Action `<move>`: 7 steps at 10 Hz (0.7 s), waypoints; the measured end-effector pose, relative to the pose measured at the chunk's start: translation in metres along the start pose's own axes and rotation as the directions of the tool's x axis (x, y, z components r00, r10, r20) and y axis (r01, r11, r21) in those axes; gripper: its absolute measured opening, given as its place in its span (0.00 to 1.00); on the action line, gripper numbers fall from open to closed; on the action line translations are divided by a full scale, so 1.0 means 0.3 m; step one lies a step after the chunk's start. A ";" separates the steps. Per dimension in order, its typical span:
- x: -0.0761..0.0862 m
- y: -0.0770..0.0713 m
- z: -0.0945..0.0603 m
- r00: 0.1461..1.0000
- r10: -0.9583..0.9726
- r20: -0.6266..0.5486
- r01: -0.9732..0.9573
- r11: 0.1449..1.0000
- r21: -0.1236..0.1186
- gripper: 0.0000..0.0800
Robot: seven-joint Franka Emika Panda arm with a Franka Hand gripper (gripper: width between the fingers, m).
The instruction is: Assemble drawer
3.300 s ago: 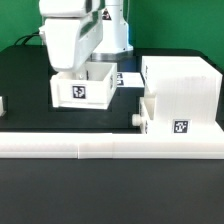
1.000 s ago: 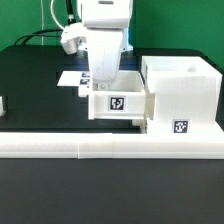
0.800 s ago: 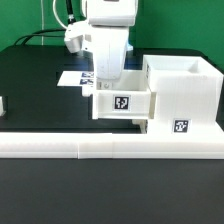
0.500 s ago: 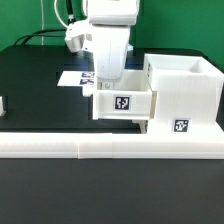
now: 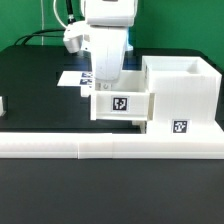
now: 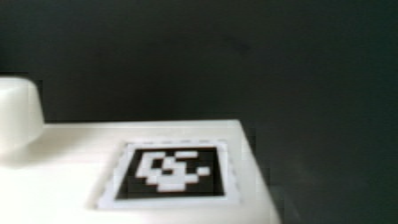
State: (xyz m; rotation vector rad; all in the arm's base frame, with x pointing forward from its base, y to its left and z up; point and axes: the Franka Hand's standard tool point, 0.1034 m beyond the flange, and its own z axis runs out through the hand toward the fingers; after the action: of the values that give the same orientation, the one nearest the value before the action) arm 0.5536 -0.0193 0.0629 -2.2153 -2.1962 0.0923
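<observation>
Gripper [image 5: 104, 84] reaches down into a tagged tray [image 5: 121, 105] that touches the tall housing [image 5: 182, 92], behind the white bar. Its fingers grasp the tray's wall.

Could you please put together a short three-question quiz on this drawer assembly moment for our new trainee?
1. True or false: the tray under the gripper touches the housing.
2. Which side of the housing is the tray on in the exterior view: A left, B right?
3. What does the wrist view show printed on the white surface?

Key: 1 true. 2 A. 3 a black-and-white square tag.
</observation>
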 end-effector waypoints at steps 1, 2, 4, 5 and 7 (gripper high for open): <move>0.002 -0.001 0.003 1.000 -0.001 0.001 0.001 1.000 0.002 0.05; 0.001 -0.003 0.006 1.000 0.000 0.001 0.000 1.000 0.004 0.05; -0.002 -0.004 0.011 1.000 0.010 0.000 -0.010 1.000 0.006 0.05; -0.002 -0.004 0.011 1.000 0.010 0.000 -0.010 1.000 0.006 0.05; -0.002 -0.004 0.010 1.000 0.009 0.000 -0.009 1.000 0.005 0.05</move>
State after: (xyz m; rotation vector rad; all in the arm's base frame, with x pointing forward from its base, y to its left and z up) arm 0.5523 -0.0200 0.0600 -2.2229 -2.1835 0.0986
